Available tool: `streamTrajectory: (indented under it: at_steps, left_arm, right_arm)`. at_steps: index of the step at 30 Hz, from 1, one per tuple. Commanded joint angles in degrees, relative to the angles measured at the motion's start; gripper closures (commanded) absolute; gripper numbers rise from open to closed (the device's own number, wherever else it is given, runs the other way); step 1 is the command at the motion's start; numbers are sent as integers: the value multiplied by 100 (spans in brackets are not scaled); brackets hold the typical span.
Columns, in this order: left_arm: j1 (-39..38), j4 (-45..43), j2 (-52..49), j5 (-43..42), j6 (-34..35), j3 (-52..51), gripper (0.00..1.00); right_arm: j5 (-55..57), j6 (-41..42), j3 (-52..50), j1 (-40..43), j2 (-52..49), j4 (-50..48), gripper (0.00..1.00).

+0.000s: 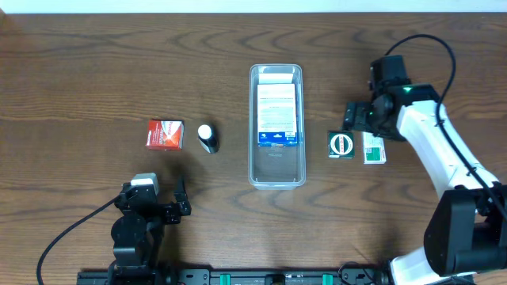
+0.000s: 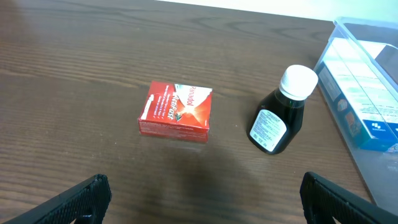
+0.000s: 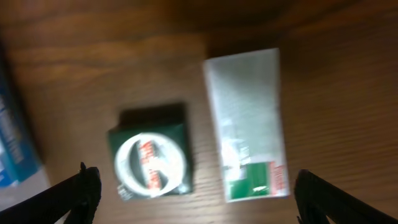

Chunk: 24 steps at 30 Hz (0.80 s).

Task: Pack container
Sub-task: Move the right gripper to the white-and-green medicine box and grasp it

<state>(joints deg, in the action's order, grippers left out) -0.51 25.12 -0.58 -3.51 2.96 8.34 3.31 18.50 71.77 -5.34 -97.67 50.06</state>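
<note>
Container (image 1: 276,127): mid-surface, long axis far edge to near edge, carton (image 1: 277,115) inside. Right pincer (image 3: 196,182): jaws spread, empty, toward right edge by green box (image 1: 341,145); container lies leftward, nearer this arm. Left pincer (image 2: 205,182): spread, near edge.

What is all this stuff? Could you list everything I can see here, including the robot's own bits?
container: one, clear plastic, middle of the table.
carton: one, blue and white, inside the container.
red box: one, red, left of the container.
bottle: one, dark with a white cap, between red box and container.
green box: one, dark green with a white ring, right of the container.
white box: one, white and green, beside the green box.
table: one, dark brown wood.
left hand: one, black, open, facing red box and bottle.
right hand: one, black, open, facing green and white boxes.
</note>
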Motion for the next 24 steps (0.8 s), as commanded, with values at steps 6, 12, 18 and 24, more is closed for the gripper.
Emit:
streamTrajectory:
  at_steps: [6,12,18,24]
  left_arm:
    - [-17,2,35,-37,7,-109,2]
    - [-17,2,35,-37,7,-109,2]
    - [-17,2,35,-37,7,-109,2]
    - [-17,2,35,-37,7,-109,2]
  right_arm:
    - [-33,-831,-37,282,-466,-13,15]
    - [-11,-839,-37,299,-1115,11,22]
    - [-11,-608,-37,435,-1335,26,30]
    - [-7,-612,-94,470,-1338,7,32]
